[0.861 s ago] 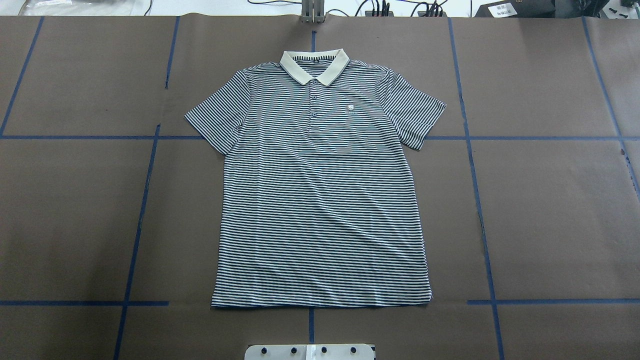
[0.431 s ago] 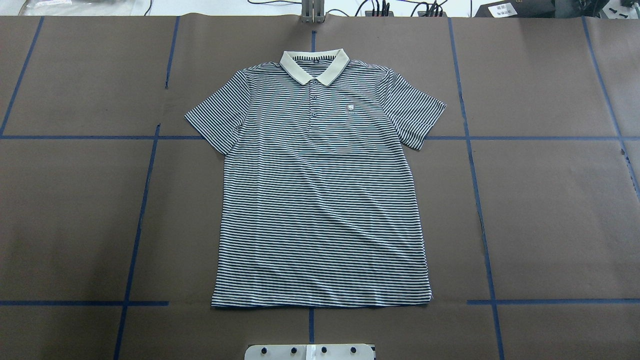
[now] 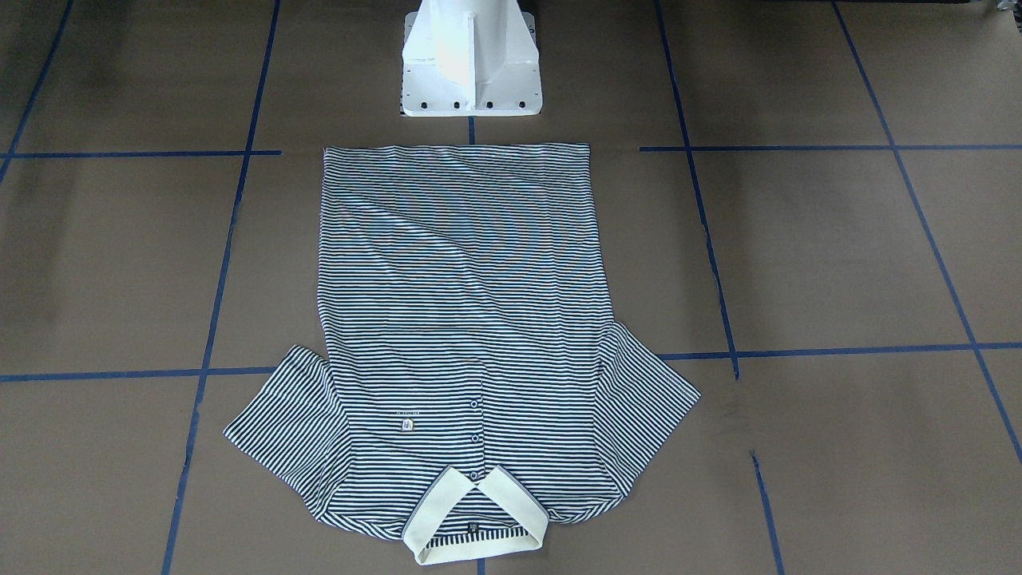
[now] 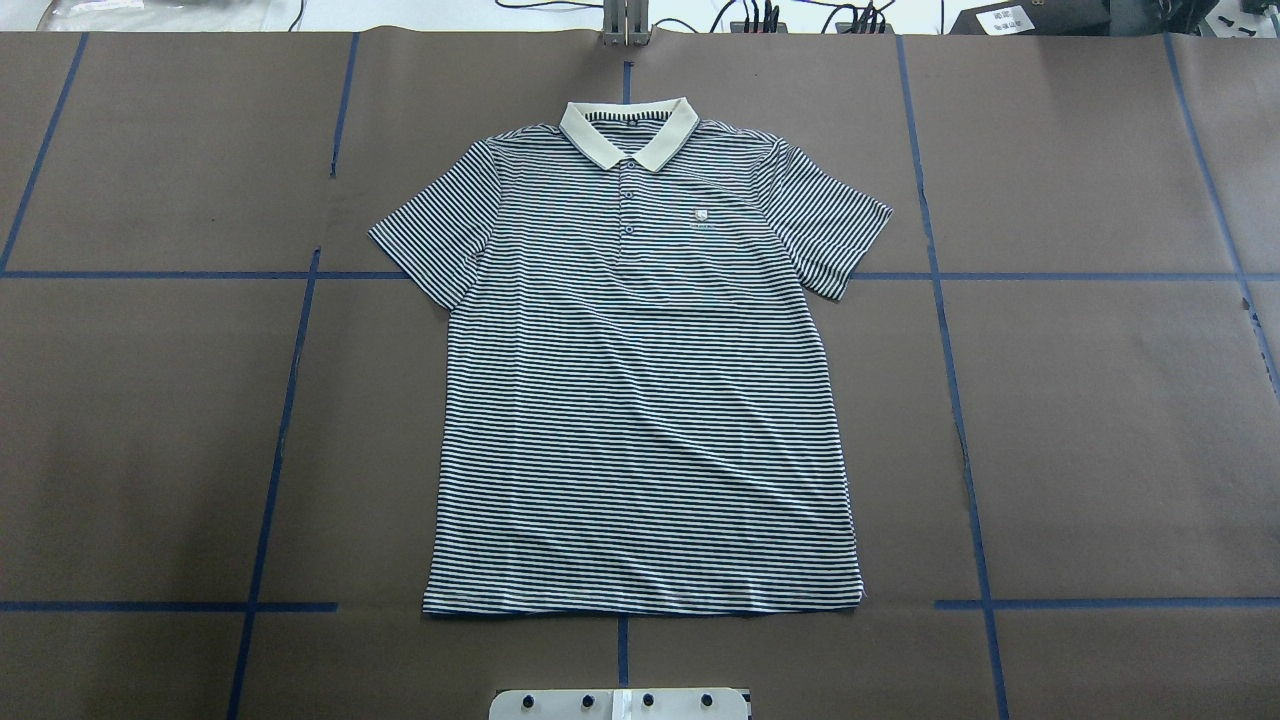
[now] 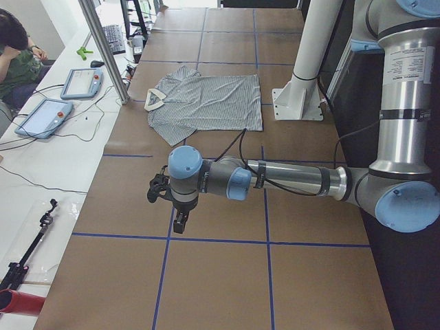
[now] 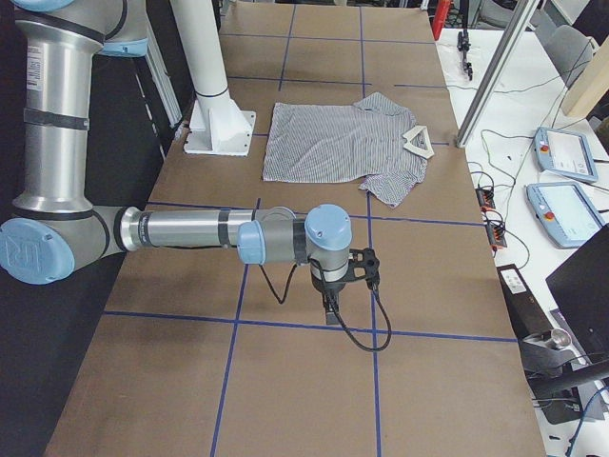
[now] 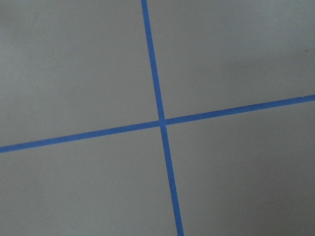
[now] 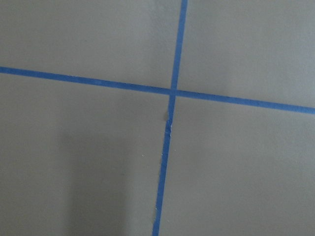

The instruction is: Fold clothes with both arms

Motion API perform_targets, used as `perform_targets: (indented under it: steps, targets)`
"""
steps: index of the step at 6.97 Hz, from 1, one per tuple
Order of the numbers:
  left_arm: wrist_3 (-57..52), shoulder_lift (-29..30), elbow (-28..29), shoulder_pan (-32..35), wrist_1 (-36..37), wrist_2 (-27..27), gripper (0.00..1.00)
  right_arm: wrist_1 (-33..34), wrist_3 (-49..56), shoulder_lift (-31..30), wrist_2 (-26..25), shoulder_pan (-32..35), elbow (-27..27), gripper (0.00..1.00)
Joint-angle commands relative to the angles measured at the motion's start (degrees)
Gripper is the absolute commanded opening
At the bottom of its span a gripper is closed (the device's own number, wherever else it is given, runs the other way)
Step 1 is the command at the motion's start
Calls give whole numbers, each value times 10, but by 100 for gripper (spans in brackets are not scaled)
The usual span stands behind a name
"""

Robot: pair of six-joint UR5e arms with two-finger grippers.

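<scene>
Overhead exterior view: the short-sleeved polo shirt [image 4: 640, 400] with thin navy-and-white stripes lies flat and face up in the middle of the brown paper-covered table [image 4: 1100, 420]. Both sleeves are spread, its cream collar [image 4: 630, 135] is on the side away from the robot, and its hem is near the white pedestal base [image 3: 471, 60]. Blue tape lines [image 4: 950, 400] mark a grid on the paper. In the side views the grey-and-silver left arm [image 5: 289, 179] reaches over bare paper well apart from the shirt, its black two-finger left gripper [image 5: 180, 221] pointing down. The right arm [image 6: 190, 231] and right gripper [image 6: 330, 309] do likewise at the other end. Whether either pincer is spread or pressed together, I cannot tell. Each wrist camera sees only a tape crossing [image 7: 162, 122].
</scene>
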State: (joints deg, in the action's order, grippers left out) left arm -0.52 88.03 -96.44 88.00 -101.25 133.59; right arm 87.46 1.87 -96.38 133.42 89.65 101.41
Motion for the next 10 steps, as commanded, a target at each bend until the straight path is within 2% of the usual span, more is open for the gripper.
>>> perform_targets:
  steps: [1, 2, 3, 4, 5, 6, 8, 9, 10]
  targets:
    - [1, 10, 4, -5, -134, -3, 100, -19, 1, 47, 13, -2, -4, 100]
    - [2, 60, 31, -5, -222, -28, 100, -60, -7, 67, 13, -1, -24, 100]
    - [9, 96, 62, -5, -279, -38, 100, -84, -18, 82, 17, -1, -47, 100]
    - [48, 136, 94, -6, -292, -35, 100, -97, -38, 101, 25, -1, -63, 100]
    - [112, 157, 97, -25, -292, -35, 100, -99, -55, 143, 30, -3, -78, 100]
    - [137, 169, 97, -52, -294, -38, 100, -99, -78, 178, 28, -44, -89, 100]
    - [138, 174, 93, -78, -293, -38, 100, -105, -236, 253, 27, -104, -108, 100]
    - [138, 174, 93, -78, -294, -38, 100, -163, -306, 270, 19, -139, -126, 100]
    - [138, 174, 93, -79, -294, -38, 100, -250, -377, 282, -7, -173, -166, 100]
